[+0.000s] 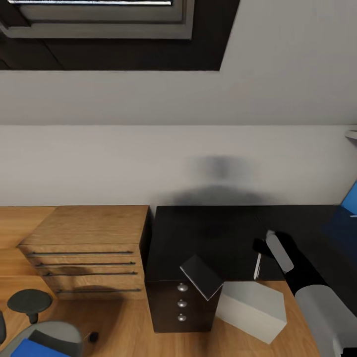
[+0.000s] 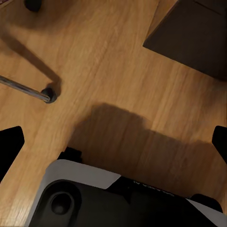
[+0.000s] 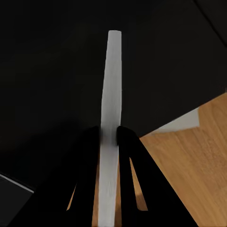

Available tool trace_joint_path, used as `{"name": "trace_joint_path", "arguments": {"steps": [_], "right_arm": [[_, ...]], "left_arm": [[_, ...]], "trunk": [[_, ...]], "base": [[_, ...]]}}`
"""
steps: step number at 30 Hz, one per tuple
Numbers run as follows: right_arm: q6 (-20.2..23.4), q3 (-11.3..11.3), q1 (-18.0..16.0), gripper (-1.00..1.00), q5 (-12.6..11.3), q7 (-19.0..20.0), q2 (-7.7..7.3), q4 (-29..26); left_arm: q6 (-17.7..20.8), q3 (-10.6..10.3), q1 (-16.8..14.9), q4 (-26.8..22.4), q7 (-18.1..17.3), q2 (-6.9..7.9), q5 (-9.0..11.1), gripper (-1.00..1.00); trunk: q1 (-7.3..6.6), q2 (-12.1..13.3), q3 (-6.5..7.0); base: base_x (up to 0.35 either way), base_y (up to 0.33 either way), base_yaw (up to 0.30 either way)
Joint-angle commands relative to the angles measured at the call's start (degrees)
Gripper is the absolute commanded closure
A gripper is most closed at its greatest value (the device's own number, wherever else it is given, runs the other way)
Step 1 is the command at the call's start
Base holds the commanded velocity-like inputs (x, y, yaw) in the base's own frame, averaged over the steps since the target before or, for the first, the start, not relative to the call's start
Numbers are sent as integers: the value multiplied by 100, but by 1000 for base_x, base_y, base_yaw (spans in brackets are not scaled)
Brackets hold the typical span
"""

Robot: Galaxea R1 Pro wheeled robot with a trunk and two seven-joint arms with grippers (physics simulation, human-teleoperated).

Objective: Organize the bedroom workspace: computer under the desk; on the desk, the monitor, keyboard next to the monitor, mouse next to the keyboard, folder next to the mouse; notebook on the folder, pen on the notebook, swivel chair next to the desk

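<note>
Right wrist view: the thin white-silver pen (image 3: 111, 94) is clamped in the right pincer (image 3: 109, 135) over the glossy black tabletop (image 3: 47, 71); the pen step seems in hand, and it must be laid on the notebook next.

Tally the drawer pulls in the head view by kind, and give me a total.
Round silver knobs on the black desk: 3
Long bar handles on the light-wood chest: 4
Total: 7
</note>
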Motion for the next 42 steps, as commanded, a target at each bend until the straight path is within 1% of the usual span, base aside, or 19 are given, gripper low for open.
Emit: {"name": "trace_joint_path", "arguments": {"steps": [1,10,21,27,30,35,42], "right_arm": [[4,24,-6,100,-63,-62,-8,-6],[9,24,-6,100,-70,-62,-7,0],[13,29,-6,100,-98,-29,13,30],[2,27,-6,100,-95,241,18,124],[-12,10,-6,100,-94,459,13,348],[-57,-16,-6,100,-94,741,6,558],[-100,-49,-6,100,-94,863,-3,635]], "left_arm": [[-3,13,-3,-2,-12,-5,52,-100],[-4,13,-3,7,-12,-11,52,-100],[-4,13,-3,24,-12,-12,52,-100],[-4,13,-3,25,-12,-12,52,-100],[-4,13,-3,26,-12,-12,52,-100],[-4,13,-3,26,-12,-12,52,-100],[-4,13,-3,26,-12,-12,52,-100]], "trunk": [[7,-12,-12],[7,-12,-12],[7,-12,-12],[7,-12,-12],[7,-12,-12],[7,-12,-12],[7,-12,-12]], "base": [[329,-63,0],[282,-160,0],[59,-45,0],[6,-4,0],[52,-1,0],[121,0,0],[53,0,0]]}}
